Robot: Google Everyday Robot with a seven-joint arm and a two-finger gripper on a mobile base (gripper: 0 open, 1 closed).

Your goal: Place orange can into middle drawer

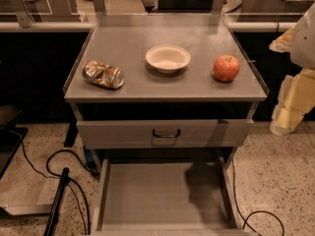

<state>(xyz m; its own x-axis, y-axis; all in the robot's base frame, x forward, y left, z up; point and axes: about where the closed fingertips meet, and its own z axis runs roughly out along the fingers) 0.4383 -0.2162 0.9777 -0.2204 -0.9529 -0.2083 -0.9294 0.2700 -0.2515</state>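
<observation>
Presently, the crushed orange-gold metal can [103, 74] lies on its side near the front-left corner of the grey cabinet's top surface [147, 87], ungripped. The middle drawer, a broad shallow grey tray [157, 195], stands pulled out below. The gripper [291, 107] hangs beyond the right edge; it is open. Risks noted: the dented can may roll off the left edge on contact, and a reach across could knock the round red apple [226, 68] or the shallow white bowl [168, 58].
</observation>
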